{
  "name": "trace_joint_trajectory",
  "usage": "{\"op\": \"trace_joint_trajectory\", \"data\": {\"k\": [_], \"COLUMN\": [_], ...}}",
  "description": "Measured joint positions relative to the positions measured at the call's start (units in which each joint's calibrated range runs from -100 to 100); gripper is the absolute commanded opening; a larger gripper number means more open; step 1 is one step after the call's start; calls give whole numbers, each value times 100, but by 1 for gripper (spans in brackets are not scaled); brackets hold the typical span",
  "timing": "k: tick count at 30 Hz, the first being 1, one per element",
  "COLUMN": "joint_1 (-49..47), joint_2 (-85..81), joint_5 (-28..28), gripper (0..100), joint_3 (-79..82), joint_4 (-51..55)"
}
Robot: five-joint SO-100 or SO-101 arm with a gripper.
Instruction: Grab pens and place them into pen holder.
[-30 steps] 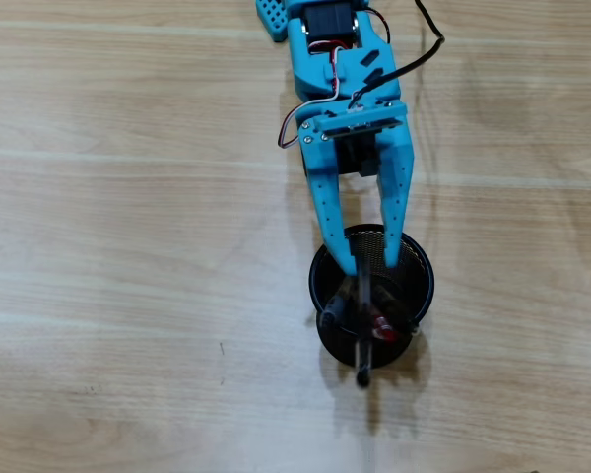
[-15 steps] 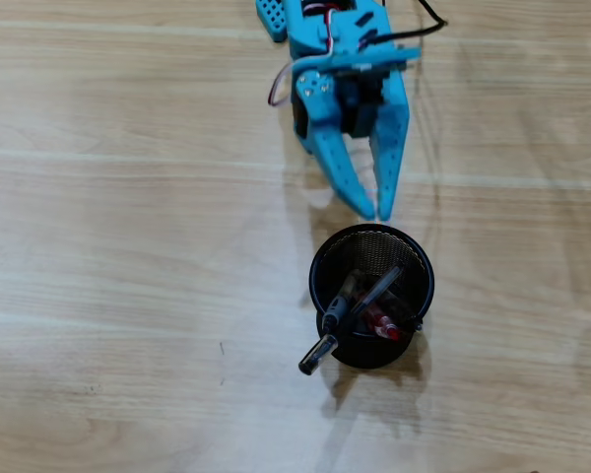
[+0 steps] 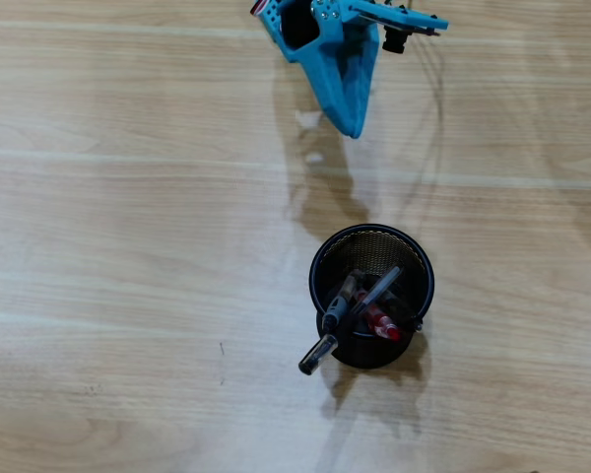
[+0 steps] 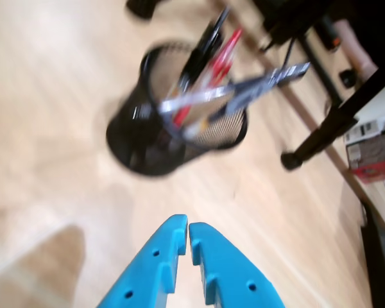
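Observation:
The pen holder (image 3: 325, 258), a round black mesh cup, stands on the wooden table in the overhead view, and several pens lean inside it. A black pen (image 3: 321, 350) sticks out over its near-left rim, a red and clear pen (image 3: 378, 321) lies within, and a clear one with grey (image 3: 382, 285) crosses the cup. My blue gripper (image 3: 353, 126) is far above the cup at the top edge, shut with nothing in it. In the wrist view the fingertips (image 4: 178, 226) meet, with the pen holder (image 4: 138, 144) and the pens (image 4: 226, 58) blurred beyond them.
Bare wooden table (image 3: 128, 246) surrounds the cup on all sides. In the wrist view, black furniture legs (image 4: 321, 131) and a red box (image 4: 372, 154) stand off the table's far right edge.
The gripper let go of the pen over the cup, pulled back toward the top of the overhead view and closed. The last pen now rests in the holder.

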Motion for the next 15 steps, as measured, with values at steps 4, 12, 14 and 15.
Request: {"op": "trace_joint_trajectory", "data": {"k": [4,12,14,15], "joint_1": [286,562,486,495], "joint_2": [-1045,-3135,-3628,-3798], "joint_5": [525,1238,1337,1373], "gripper": [2,2,2,2], "joint_3": [914,3194,3762,3922], "joint_4": [725,880,880,880]}}
